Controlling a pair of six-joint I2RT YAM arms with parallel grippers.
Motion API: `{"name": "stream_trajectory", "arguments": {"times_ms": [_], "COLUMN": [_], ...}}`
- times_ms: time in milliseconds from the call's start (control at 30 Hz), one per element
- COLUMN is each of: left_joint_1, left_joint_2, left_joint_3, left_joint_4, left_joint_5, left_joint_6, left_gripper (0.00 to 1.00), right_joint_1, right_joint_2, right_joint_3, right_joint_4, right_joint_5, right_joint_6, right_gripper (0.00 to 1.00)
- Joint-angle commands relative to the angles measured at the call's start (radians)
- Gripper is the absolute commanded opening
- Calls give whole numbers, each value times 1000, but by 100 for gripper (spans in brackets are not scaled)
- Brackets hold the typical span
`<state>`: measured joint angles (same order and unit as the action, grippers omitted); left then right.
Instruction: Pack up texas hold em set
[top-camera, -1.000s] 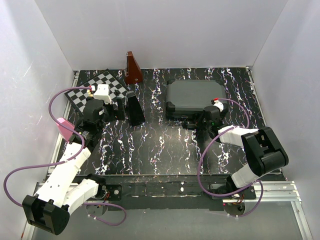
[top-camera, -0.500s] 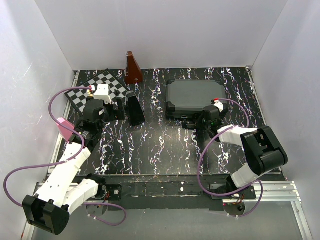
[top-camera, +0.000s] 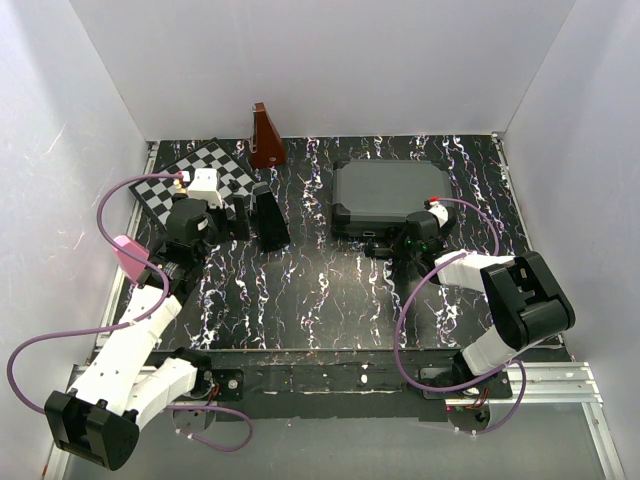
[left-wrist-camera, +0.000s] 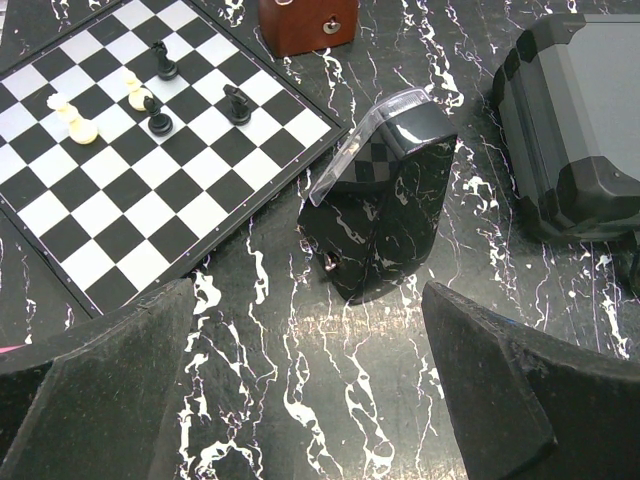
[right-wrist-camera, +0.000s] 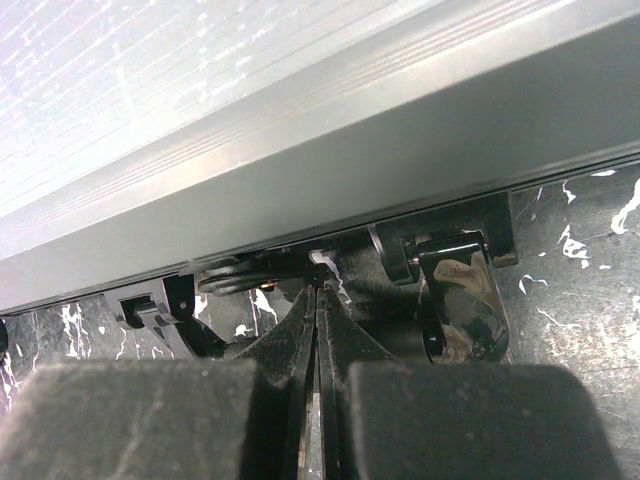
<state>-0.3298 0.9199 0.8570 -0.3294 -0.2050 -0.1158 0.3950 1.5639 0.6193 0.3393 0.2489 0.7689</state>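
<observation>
The black hard case (top-camera: 385, 190) lies closed at the back right of the table; its corner shows in the left wrist view (left-wrist-camera: 590, 120). In the right wrist view its grey lid (right-wrist-camera: 300, 130) fills the top, with the handle (right-wrist-camera: 250, 278) and a shiny latch (right-wrist-camera: 465, 300) on the front edge. My right gripper (top-camera: 395, 245) is shut, its tips (right-wrist-camera: 320, 295) touching the front edge by the handle. My left gripper (top-camera: 240, 215) is open and empty over bare table (left-wrist-camera: 310, 400). Chips, cards, dice and buttons are out of view.
A black wedge-shaped object with a clear top (left-wrist-camera: 385, 200) stands just ahead of my left fingers (top-camera: 270, 220). A chessboard with a few pieces (left-wrist-camera: 150, 150) lies at the back left (top-camera: 195, 175). A brown pyramid-shaped object (top-camera: 264, 140) stands by the back wall.
</observation>
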Motion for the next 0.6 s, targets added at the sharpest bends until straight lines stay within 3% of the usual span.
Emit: {"name": "stream_trajectory", "arguments": {"times_ms": [0,567], "left_joint_1": [-2,-2], "left_joint_2": [-23,-15], "left_joint_3": [-3,-3], "left_joint_4": [6,6], "left_joint_5": [-24,-28], "left_joint_6": [7,10], "left_gripper": [98,98], "right_joint_1": [-1,-1], "right_joint_2": [67,93], "right_joint_3": [36,31], "right_joint_4": [82,148], "right_joint_5": [73,96], "right_joint_6": [26,29], "right_gripper": [4,4]}}
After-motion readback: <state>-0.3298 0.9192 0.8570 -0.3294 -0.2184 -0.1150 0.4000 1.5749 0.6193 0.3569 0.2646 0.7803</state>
